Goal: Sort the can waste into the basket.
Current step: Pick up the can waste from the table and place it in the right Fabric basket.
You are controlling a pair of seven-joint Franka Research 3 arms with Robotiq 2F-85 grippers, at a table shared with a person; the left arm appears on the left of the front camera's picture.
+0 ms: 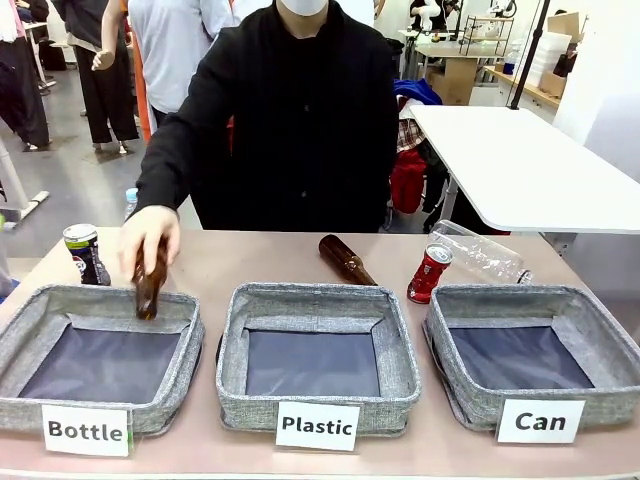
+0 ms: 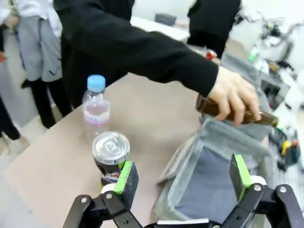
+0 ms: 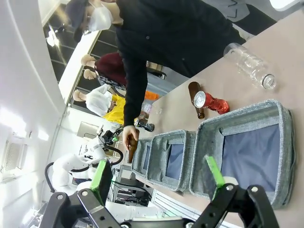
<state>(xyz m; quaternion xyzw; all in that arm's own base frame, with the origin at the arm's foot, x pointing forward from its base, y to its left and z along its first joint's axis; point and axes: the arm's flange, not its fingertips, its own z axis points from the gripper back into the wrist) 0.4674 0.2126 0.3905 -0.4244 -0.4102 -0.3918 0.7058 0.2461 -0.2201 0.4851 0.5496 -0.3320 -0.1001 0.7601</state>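
Observation:
A dented red can (image 1: 430, 273) stands tilted on the table just behind the left rear corner of the grey basket labelled "Can" (image 1: 530, 296). A dark can with a silver top (image 1: 86, 254) stands at the far left, behind the "Bottle" bin. In the left wrist view my left gripper (image 2: 183, 175) is open, with the dark can (image 2: 110, 152) just beyond its left finger. In the right wrist view my right gripper (image 3: 158, 172) is open and high up, off to the side of the "Can" basket (image 3: 237, 122), whose floor is bare. The red can (image 3: 211, 101) stands beyond it.
The person's hand (image 1: 148, 235) holds a brown bottle (image 1: 150, 285) neck-down over the "Bottle" bin (image 1: 30, 310). Another brown bottle (image 1: 346, 259) lies behind the "Plastic" bin (image 1: 318, 300). A clear plastic bottle (image 1: 480, 252) lies behind the red can. A small water bottle (image 2: 96, 107) stands past the dark can.

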